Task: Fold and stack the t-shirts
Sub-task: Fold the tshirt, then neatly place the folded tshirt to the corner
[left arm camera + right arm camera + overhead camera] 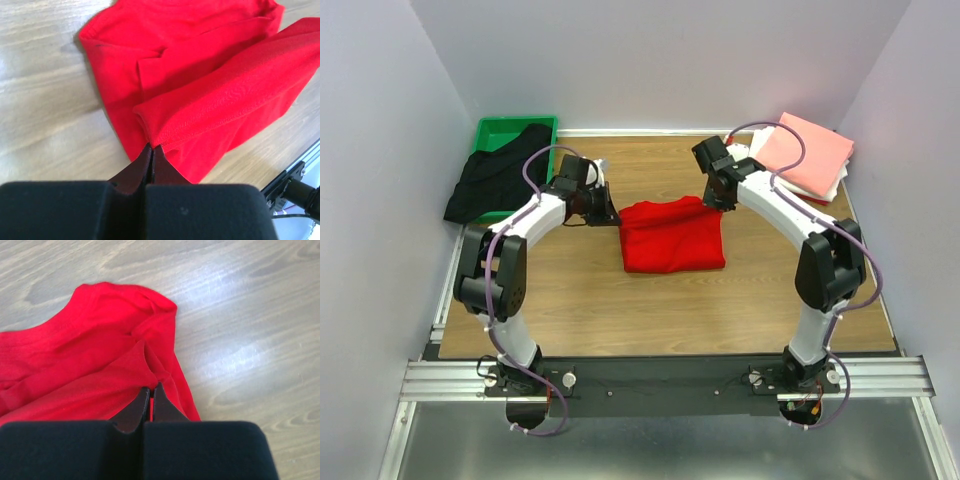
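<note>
Red t-shirt [672, 235]: we see it mid-table [620, 315], partly folded, its far edge held between both grippers.
Black t-shirt [490, 185]: draped over the green bin [510, 128], far left, well apart from both grippers.
Left gripper [152, 150]: clenched on the shirt's left hem; its wrist view shows us that fold lifted off the wood.
Left arm [505, 265]: elbow raised, forearm reaching inward.
Right gripper [151, 390]: pinched tight on the right corner, cloth bunching there.
Right arm [830, 265]: arched inward.
Pink t-shirt [805, 155]: folded atop the white t-shirt [758, 143], far right.
</note>
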